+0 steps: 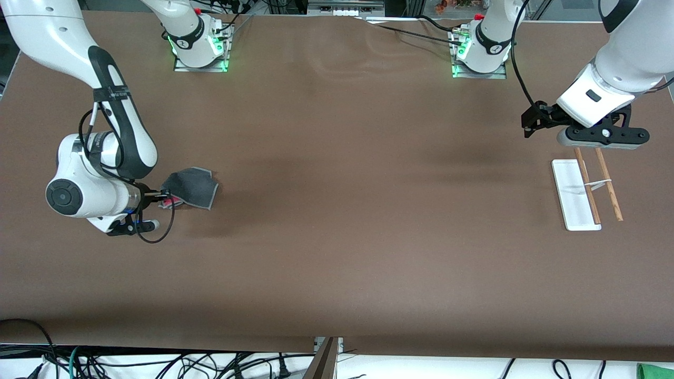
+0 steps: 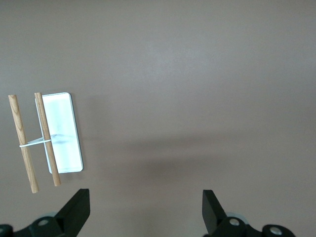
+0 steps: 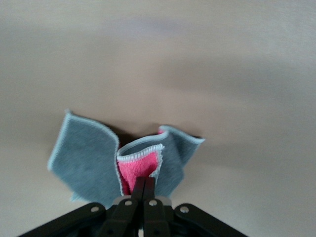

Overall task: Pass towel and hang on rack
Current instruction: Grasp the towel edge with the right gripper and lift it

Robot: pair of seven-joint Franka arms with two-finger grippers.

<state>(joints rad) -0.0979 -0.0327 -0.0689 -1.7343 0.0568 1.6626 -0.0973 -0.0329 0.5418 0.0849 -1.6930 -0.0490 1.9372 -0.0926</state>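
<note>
The towel point(image 1: 192, 185), dark gray with a light edge, is bunched toward the right arm's end of the table. My right gripper point(image 1: 164, 199) is shut on its folded edge. In the right wrist view the shut fingertips point(image 3: 144, 181) pinch the fold where the towel's point(image 3: 89, 158) pink underside shows. I cannot tell whether the towel is clear of the table. The rack point(image 1: 571, 202), a white base with two wooden rods point(image 1: 610, 184), stands toward the left arm's end. My left gripper point(image 1: 600, 138) hovers open and empty over the rack's end nearest the bases. The left wrist view shows the rack point(image 2: 61, 131) beside the open gripper point(image 2: 144, 195).
The brown table point(image 1: 342, 210) is bare between the towel and the rack. Cables point(image 1: 158, 363) lie below the table's front edge. The arm bases point(image 1: 200, 47) stand along the table's edge farthest from the camera.
</note>
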